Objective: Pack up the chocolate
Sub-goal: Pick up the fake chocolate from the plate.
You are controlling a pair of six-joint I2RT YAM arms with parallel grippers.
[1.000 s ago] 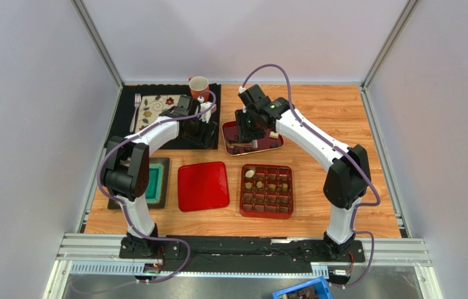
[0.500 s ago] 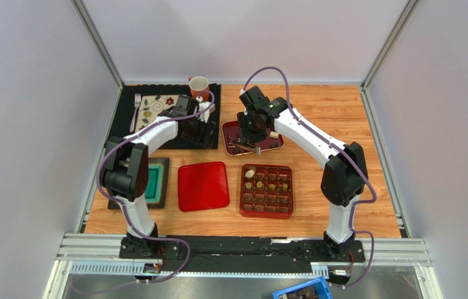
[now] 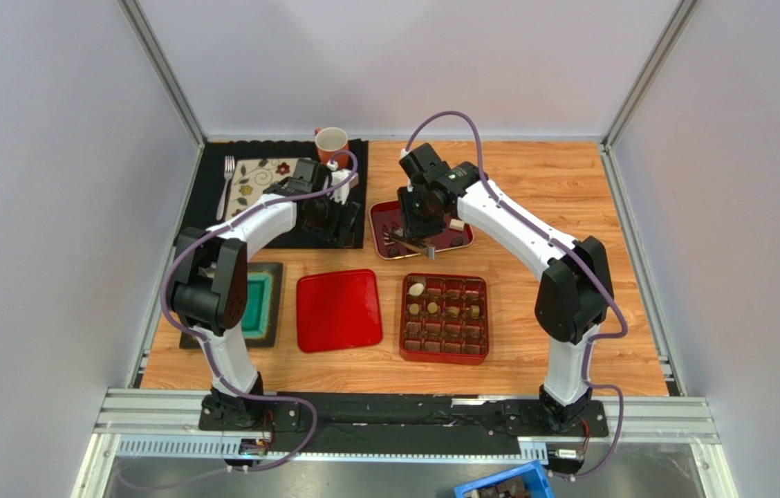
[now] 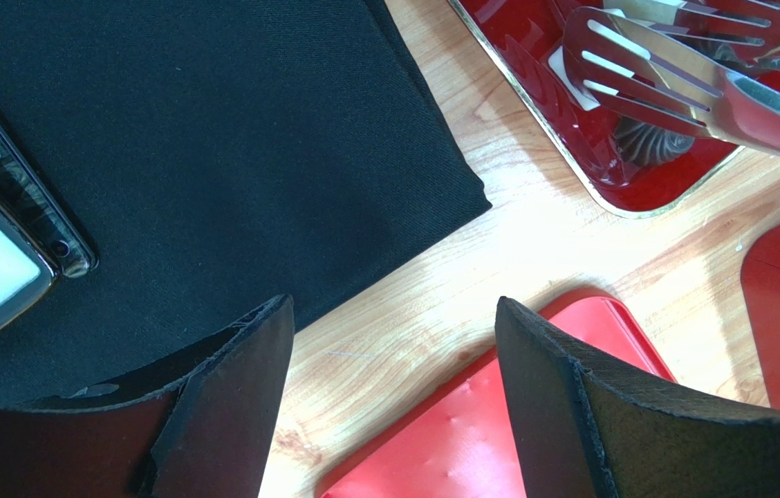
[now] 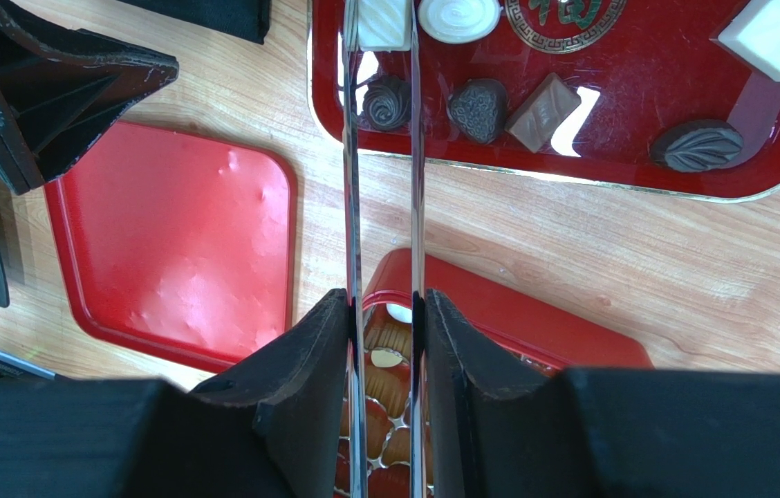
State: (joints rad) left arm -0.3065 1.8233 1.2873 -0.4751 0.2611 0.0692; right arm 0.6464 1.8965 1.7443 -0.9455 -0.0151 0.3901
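Several chocolate pieces lie in the dark red tray (image 5: 612, 176): a dark swirl (image 5: 386, 102), a dark heart (image 5: 478, 108), a brown diamond (image 5: 543, 112), a dark leaf (image 5: 695, 145), a white cube (image 5: 775, 37) and a white round (image 5: 459, 16). My right gripper (image 5: 382, 306) is shut on metal tongs (image 5: 413, 156). Their tips reach into the tray on either side of a white square piece (image 5: 382, 21). More pieces sit in the gridded red box (image 3: 444, 319). My left gripper (image 4: 394, 311) hangs open and empty over the black mat's corner (image 4: 207, 135).
A red lid (image 3: 338, 309) lies left of the box. A mug (image 3: 332, 143), a fork and a patterned plate sit on the black mat at the back left. A teal object on a dark pad lies by the left arm (image 3: 259, 301).
My right gripper has squeezed the tongs narrower, and its arm has dipped slightly lower over the tray. The left arm has stayed put.
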